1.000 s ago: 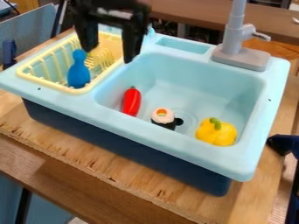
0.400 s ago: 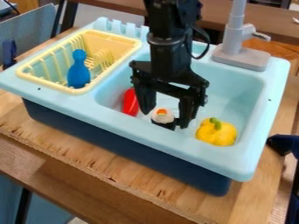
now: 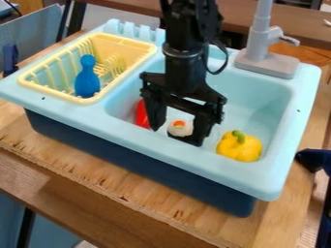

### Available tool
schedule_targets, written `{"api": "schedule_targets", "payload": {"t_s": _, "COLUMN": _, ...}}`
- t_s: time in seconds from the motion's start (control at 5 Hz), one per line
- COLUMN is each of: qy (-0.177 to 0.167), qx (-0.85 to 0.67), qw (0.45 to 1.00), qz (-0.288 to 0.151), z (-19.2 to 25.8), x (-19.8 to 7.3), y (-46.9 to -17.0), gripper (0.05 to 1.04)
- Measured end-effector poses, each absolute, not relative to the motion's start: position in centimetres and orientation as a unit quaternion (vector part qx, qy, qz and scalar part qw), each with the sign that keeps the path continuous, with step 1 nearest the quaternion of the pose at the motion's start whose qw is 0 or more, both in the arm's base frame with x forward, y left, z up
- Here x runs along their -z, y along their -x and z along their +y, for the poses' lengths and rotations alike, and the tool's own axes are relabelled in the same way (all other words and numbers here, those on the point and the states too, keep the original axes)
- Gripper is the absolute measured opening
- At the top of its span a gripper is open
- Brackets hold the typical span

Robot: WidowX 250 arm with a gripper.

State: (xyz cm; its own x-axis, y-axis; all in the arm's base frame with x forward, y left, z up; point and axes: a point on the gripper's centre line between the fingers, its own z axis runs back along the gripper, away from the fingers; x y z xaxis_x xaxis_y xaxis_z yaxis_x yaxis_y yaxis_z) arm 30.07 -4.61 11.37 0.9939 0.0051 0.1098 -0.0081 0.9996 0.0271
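Straddling a toy sushi roll (image 3: 180, 128), I hold my black gripper (image 3: 176, 137) low over the light-blue sink basin (image 3: 252, 106), its two fingers (image 3: 204, 127) spread, pointing down. The roll, white on top with an orange center and a dark lower part, shows in the gap between them; whether either finger touches it, I cannot tell. Just beside one finger, and partly hidden by it, lies a red toy pepper (image 3: 140, 116). Near the other finger, on the opposite side of the roll, a yellow toy bell pepper (image 3: 240, 147) with a green stem rests in the same basin. Above my fingers, my black arm (image 3: 186, 63) runs up past the basin's far rim, a cable looping at its side. Farther out, beyond the red pepper, a blue pin-shaped toy (image 3: 87, 80) stands upright in a pale yellow dish rack (image 3: 126, 42) set in the sink unit. Behind my fingers, on the yellow pepper's side, a gray faucet (image 3: 266, 64) rises from the rim. Below them all, the unit's dark blue base (image 3: 142, 167) sits on a wooden board (image 3: 97, 162) with a rough, splintered edge.
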Motion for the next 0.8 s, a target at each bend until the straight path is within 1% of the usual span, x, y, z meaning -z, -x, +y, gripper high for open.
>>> {"api": "schedule_targets", "payload": {"t_s": 0.2, "qy": -0.021, "qx": -0.032, "qw": 0.998, "qz": -0.055, "z": -3.2, "x": -11.4, "y": -30.2, "gripper": 1.000}}
{"api": "schedule_targets", "payload": {"t_s": 0.4, "qy": -0.023, "qx": -0.033, "qw": 0.998, "qz": -0.055, "z": -3.1, "x": -11.4, "y": -30.2, "gripper": 1.000}}
{"api": "schedule_targets", "payload": {"t_s": 0.6, "qy": -0.011, "qx": -0.040, "qw": 0.998, "qz": -0.051, "z": -3.4, "x": -10.3, "y": -30.7, "gripper": 1.000}}
{"api": "schedule_targets", "payload": {"t_s": 0.8, "qy": 0.011, "qx": -0.040, "qw": 0.997, "qz": -0.060, "z": -3.9, "x": -10.5, "y": -31.4, "gripper": 1.000}}
